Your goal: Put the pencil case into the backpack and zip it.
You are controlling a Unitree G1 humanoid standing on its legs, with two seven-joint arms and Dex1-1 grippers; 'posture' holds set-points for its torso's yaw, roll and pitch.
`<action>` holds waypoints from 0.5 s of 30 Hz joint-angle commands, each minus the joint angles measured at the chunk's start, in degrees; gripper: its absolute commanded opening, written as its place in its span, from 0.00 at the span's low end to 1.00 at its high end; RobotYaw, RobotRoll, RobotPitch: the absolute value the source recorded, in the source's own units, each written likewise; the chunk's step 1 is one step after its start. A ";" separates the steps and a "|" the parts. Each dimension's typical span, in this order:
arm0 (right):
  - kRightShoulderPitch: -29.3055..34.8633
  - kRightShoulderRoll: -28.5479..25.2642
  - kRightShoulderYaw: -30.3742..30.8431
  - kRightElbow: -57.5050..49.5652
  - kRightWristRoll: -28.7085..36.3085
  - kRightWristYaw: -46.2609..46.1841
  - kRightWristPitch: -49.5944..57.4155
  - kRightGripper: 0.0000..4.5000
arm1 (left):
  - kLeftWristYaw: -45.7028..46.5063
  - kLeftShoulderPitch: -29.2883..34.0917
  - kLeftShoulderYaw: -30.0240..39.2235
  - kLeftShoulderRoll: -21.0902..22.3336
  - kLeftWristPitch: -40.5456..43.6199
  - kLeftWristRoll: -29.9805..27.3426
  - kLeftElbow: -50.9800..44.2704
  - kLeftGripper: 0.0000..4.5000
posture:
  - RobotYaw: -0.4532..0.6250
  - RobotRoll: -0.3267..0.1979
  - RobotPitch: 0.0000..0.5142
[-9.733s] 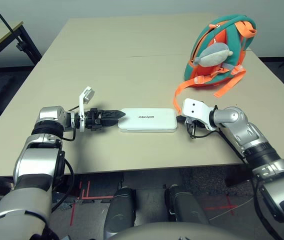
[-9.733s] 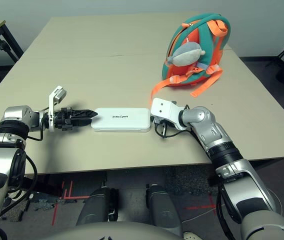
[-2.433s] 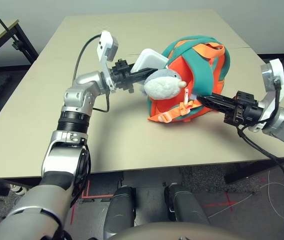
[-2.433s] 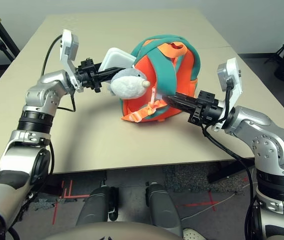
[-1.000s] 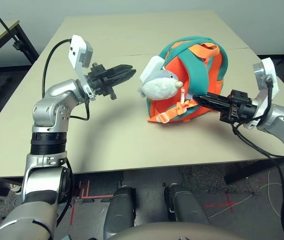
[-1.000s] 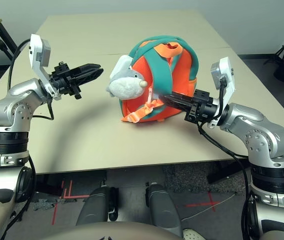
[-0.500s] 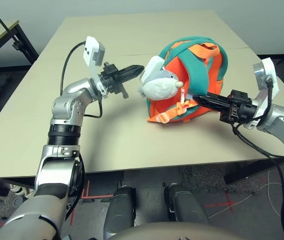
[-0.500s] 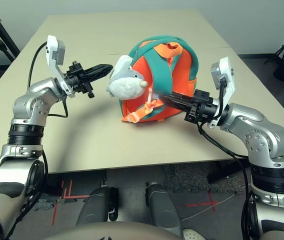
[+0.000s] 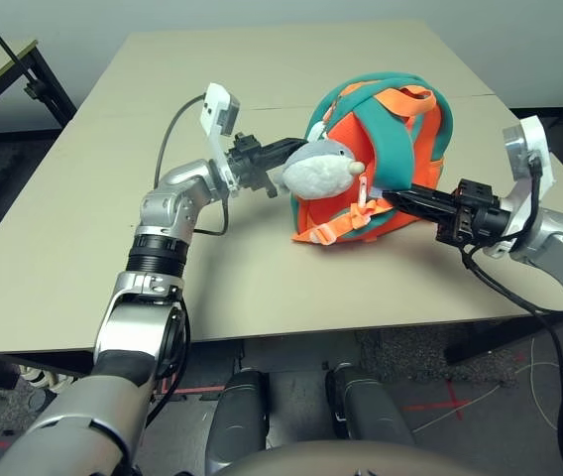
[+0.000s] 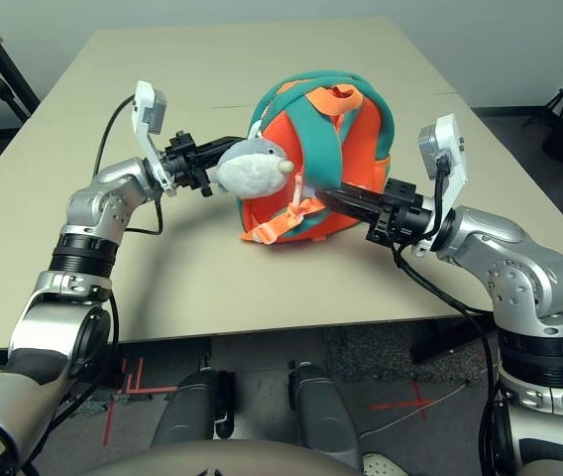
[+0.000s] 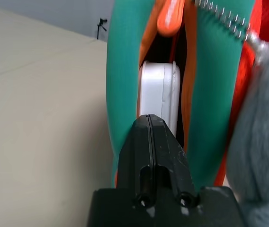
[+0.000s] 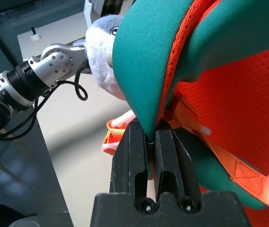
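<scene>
The pencil case (image 11: 157, 97) sits in the backpack (image 9: 400, 149) opening, just ahead of the closed left end effector (image 11: 148, 124).

Backpack (image 9: 391, 159) stands on the table (image 9: 262, 79) at centre right of the head frames. Plush fish (image 9: 323, 169) hangs on its left face, strap ends (image 9: 333, 230) lying on the table below it. Left gripper (image 9: 283, 151) comes in from frame left, tips behind the fish at the backpack's left edge. In the left wrist view the pencil case (image 11: 159, 97) sits inside the backpack's opening, just past the pressed-together fingertips. Right gripper (image 10: 333, 196) reaches from frame right to the backpack's lower front, pinching a fold of its fabric.
</scene>
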 commanded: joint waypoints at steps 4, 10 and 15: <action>-0.07 0.24 0.41 -2.61 1.67 0.53 -0.12 0.00 | 0.81 -1.52 -1.64 -2.56 0.08 2.14 1.35 0.00 | 0.27 0.62 0.16; -0.14 0.26 0.71 -2.25 1.30 0.64 -0.35 0.00 | 2.68 -1.25 -1.83 -4.16 -1.54 3.64 1.37 0.00 | 0.28 0.62 0.16; -0.61 0.60 1.22 -1.91 0.91 0.70 -0.58 0.00 | 3.47 0.64 -2.79 -6.20 -1.05 3.87 -1.59 0.00 | 0.28 0.62 0.15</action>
